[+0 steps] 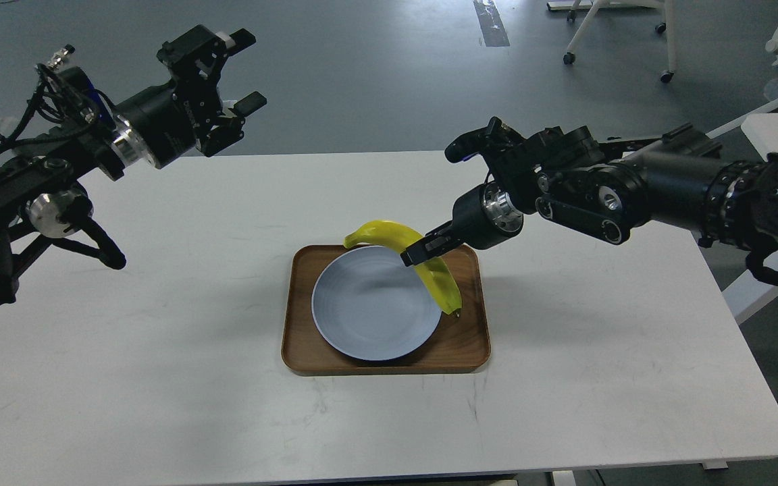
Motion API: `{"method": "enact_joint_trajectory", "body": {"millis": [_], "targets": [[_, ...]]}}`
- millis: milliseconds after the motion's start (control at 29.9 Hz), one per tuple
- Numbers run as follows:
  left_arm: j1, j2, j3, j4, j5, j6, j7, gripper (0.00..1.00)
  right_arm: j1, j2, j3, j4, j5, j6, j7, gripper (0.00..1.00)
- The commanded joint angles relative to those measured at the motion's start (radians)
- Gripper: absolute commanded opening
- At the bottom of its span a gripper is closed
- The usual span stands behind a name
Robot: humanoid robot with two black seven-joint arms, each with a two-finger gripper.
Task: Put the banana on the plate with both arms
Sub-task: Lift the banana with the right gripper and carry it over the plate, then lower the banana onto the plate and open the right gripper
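The yellow banana (389,233) hangs in the air above the right rim of the pale blue-grey plate (369,304), its greenish stem to the left and its dark end pointing down. My right gripper (421,251) is shut on the banana's middle; the right arm reaches in from the right. My left gripper (246,71) is open and empty, held high over the table's far left edge, well away from the plate.
The plate rests in a brown wooden tray (470,337) at the centre of the white table (159,378). Office chair bases (618,40) and a second white table (777,131) stand on the grey floor beyond.
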Motion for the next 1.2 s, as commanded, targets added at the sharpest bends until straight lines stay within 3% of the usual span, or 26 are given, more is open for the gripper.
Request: {"method": "enact_joint_trajectory", "body": {"millis": [0, 501, 769, 1170], "targets": [[0.000, 0.000, 0.002, 0.000, 0.000, 0.000, 0.000, 0.98, -0.016, 0.051, -0.005, -0.036, 0.002, 0.000, 0.000, 0.13], [0.001, 0.000, 0.000, 0.000, 0.000, -0.002, 0.000, 0.98, -0.085, 0.074, -0.017, -0.123, 0.003, 0.000, 0.000, 0.22], [0.001, 0.008, -0.001, 0.000, 0.000, -0.002, 0.000, 0.98, -0.093, 0.074, -0.016, -0.135, 0.128, 0.000, 0.000, 0.23], [0.003, 0.015, -0.001, -0.006, 0.000, -0.014, 0.000, 0.98, -0.110, 0.074, -0.017, -0.148, 0.138, 0.000, 0.000, 0.25]]}}
